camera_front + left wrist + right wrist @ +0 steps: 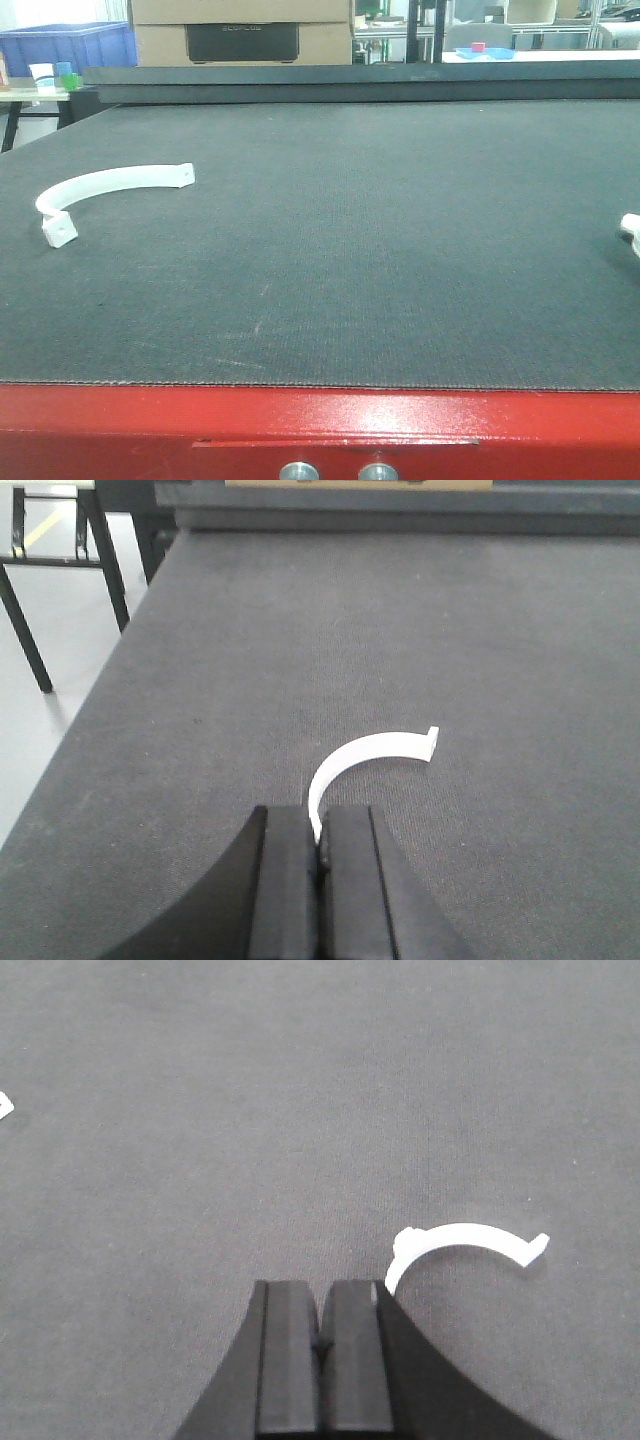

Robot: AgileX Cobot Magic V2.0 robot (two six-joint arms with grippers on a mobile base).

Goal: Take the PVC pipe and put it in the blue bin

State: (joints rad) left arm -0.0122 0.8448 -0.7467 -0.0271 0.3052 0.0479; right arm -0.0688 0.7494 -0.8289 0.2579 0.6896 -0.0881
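- Dark felt table [400, 250]; blue bin [70, 45] stands beyond it, upper left of the front view.
- PVC pipe [110, 182] (a white curved piece) lies flat at left; I see a second white piece [630, 228] at the right edge.
- Left gripper [321, 852] clenched, empty, with the pipe just past its tips.
- Right gripper [322, 1330] clenched, empty.

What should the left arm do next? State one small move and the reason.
Probably open the left gripper first. Its jaws stand closed together, and the white curved PVC piece lies flat on the grey table just ahead of the fingertips, with its near end hidden by them. Closed jaws cannot straddle it, so opening should come before lowering.
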